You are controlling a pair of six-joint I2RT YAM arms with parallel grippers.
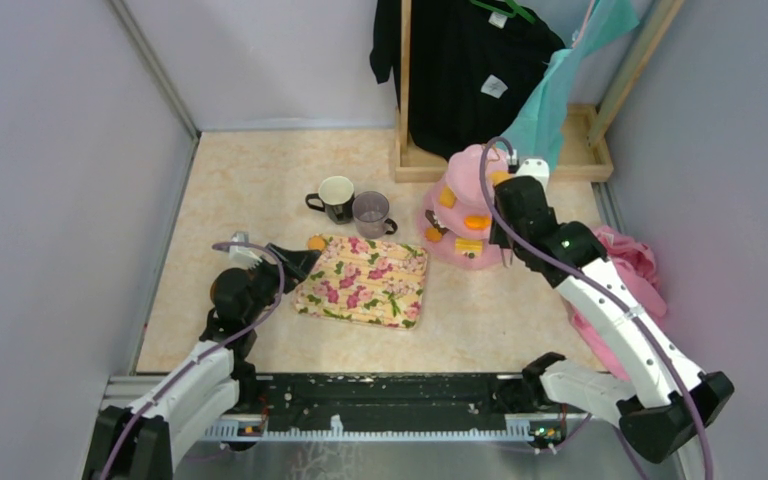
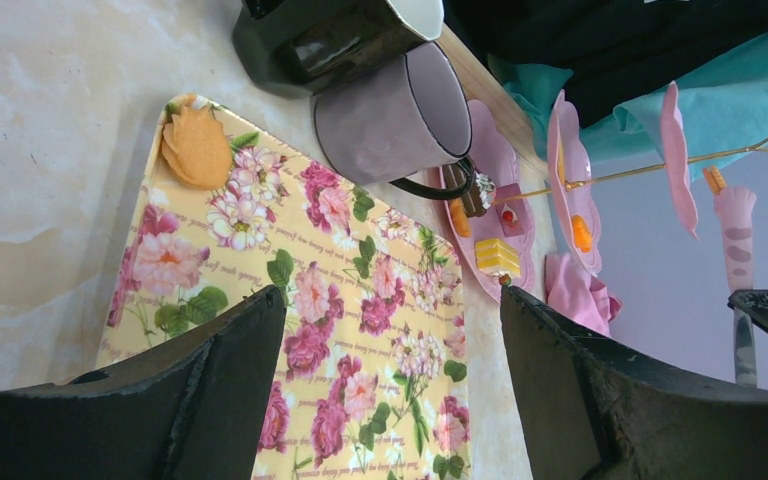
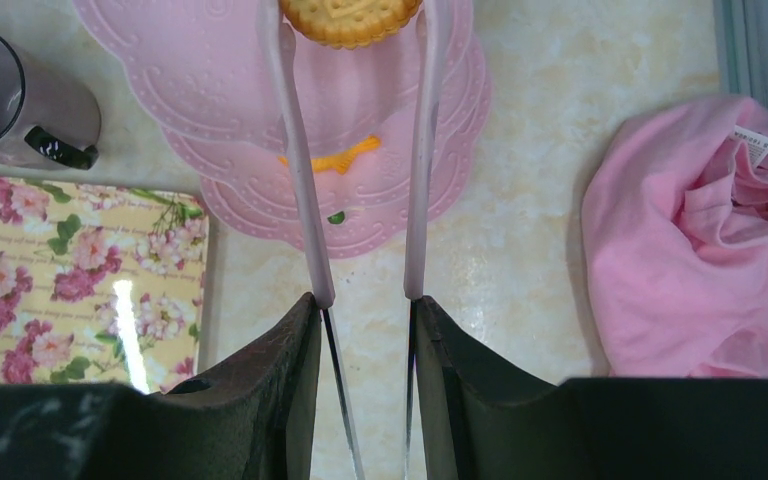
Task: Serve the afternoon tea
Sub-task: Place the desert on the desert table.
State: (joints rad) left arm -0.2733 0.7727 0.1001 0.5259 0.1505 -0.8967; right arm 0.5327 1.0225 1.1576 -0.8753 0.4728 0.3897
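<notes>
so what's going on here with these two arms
The right end effector is shut on a pair of pale tongs, and the tongs pinch a round biscuit over the pink three-tier stand, which carries orange and yellow snacks. The left end effector is open by the left edge of the flower-patterned tray, holding nothing. The black mug and the smoky mug stand side by side on the table just beyond the tray.
</notes>
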